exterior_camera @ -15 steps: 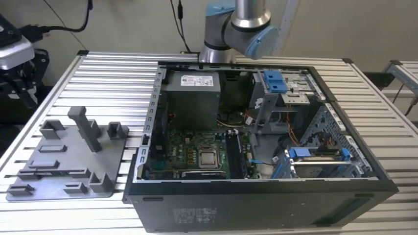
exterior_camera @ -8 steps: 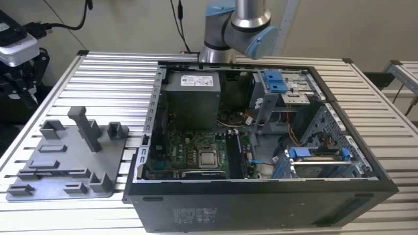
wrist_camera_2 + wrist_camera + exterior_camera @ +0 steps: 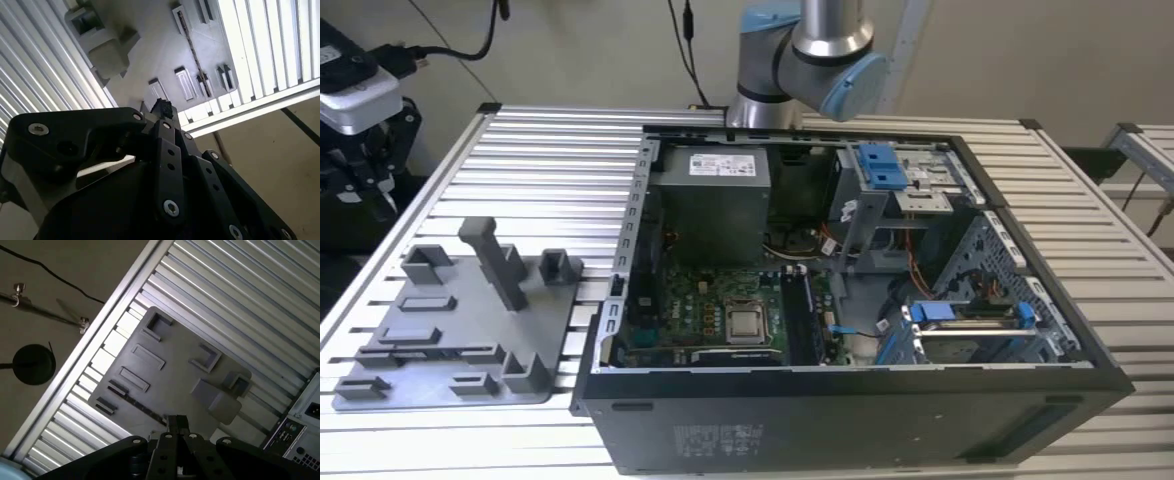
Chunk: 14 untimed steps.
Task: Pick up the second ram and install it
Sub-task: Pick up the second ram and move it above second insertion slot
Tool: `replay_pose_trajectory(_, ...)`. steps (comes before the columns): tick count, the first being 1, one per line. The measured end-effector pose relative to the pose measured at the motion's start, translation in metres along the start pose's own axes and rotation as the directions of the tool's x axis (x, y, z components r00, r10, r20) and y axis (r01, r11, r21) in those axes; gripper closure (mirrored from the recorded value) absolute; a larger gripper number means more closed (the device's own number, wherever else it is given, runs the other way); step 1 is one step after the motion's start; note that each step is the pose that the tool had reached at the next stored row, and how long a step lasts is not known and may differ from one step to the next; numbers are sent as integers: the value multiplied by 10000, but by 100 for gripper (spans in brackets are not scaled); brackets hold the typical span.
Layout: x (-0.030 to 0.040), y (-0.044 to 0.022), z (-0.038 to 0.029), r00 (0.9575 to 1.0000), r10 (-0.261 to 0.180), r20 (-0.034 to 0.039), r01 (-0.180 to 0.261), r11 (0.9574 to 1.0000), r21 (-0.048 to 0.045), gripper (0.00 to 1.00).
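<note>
One gripper (image 3: 176, 421) hangs over the grey tray (image 3: 175, 375) in both wrist views, operator. Its jaws are clenched tip to tip, and nothing is pinched between them. Your second ram (image 3: 144, 408) shows as a thin dark strip standing on edge in the tray's long slot, with one end close to the fingertips in the first wrist view. In the second wrist view the same strip (image 3: 192, 50) runs across the tray beyond the gripper.

In the exterior view, the grey tray (image 3: 547, 330) lies flat on the slatted table (image 3: 547, 150) at nine o'clock of the computer case (image 3: 854, 410), just beside its wall. The tray's tall post (image 3: 494, 260) stands upright. The case lies open on its side. Your arm (image 3: 807, 50) rises at twelve o'clock of the case, behind the power supply (image 3: 710, 200). Inside, the motherboard (image 3: 720, 310) sits toward seven o'clock and the blue-tabbed drive bays (image 3: 967, 320) toward four o'clock.
</note>
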State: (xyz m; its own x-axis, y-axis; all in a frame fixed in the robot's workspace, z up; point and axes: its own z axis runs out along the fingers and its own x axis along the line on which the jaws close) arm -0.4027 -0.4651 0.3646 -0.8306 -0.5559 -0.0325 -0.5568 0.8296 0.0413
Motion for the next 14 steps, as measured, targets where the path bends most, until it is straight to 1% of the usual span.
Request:
replay_pose_trajectory(5,0,0,0,9999,-102,-3,102,9999,-3,89)
replay_pose_trajectory(9,1,0,2,9987,-509,-16,509,9987,-16,89)
replay_pose_trajectory(11,0,0,2,9963,-856,-29,856,9963,-27,89)
replay_pose_trajectory(14,0,0,7,9903,-1392,-50,1391,9903,-43,89)
